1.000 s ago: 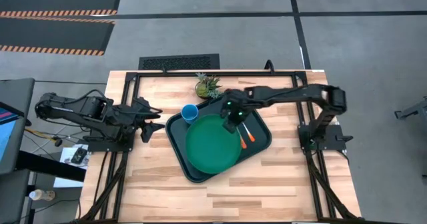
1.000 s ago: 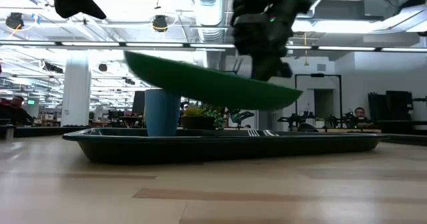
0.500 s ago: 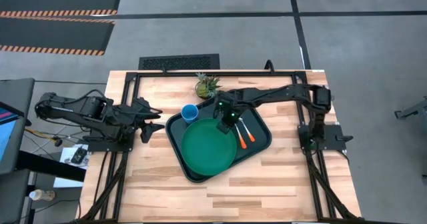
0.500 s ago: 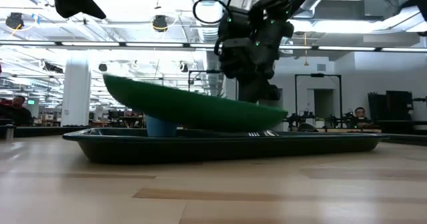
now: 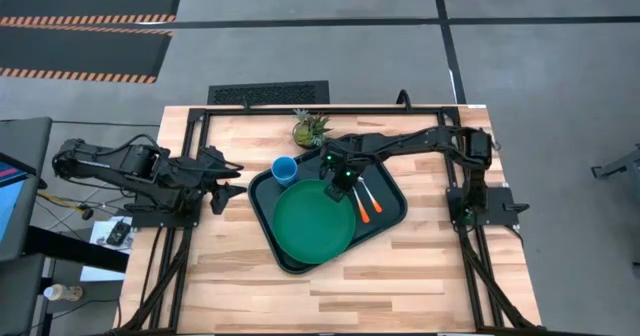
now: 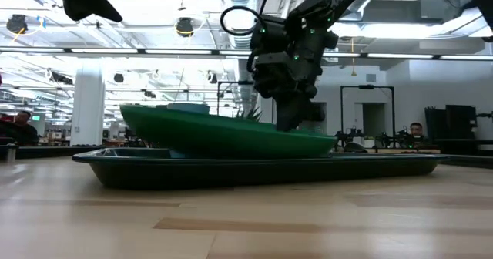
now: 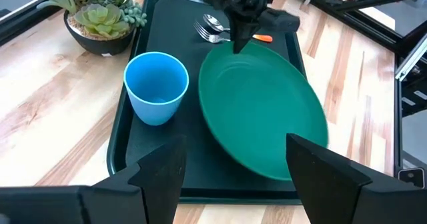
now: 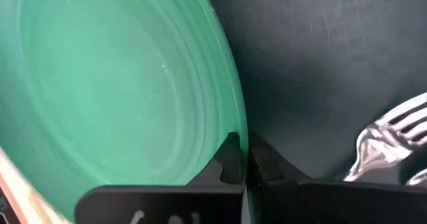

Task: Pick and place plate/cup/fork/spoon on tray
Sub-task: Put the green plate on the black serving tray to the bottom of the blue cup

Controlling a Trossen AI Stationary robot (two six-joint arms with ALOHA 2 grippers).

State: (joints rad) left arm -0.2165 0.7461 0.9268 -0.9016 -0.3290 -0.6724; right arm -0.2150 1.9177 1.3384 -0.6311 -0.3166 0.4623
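The green plate [image 5: 313, 222] is over the dark tray [image 5: 392, 208], tilted in the low view [image 6: 216, 130], its left side higher. My right gripper [image 5: 340, 183] is shut on its far right rim. The light-blue cup [image 5: 284, 169] stands upright in the tray's far left corner. The fork [image 7: 202, 30] and spoon [image 7: 214, 21] lie in the tray right of the plate, their orange handles [image 5: 368, 205] toward the near side. My left gripper [image 7: 233, 177] waits open and empty left of the tray [image 5: 226, 181]. My right gripper pinches the plate's rim [image 8: 235, 127] between its two fingers, one finger [image 8: 230, 159] on the upper face and one [image 8: 265, 163] under it. The fingers come from above, pointing down. The plate is tilted; the tray's rim hides whether its underside [image 6: 254, 147] touches the tray.
A small potted plant [image 5: 311, 129] stands on the table just beyond the tray's far edge. Bare wooden table [image 5: 400, 276] lies near and right of the tray. A black metal frame [image 5: 200, 126] runs along the table's edges.
My right gripper has gone down and a little toward the table's left with the plate. The plate, held well above the tray and steeply tilted a second ago, now sits low in the tray and less tilted.
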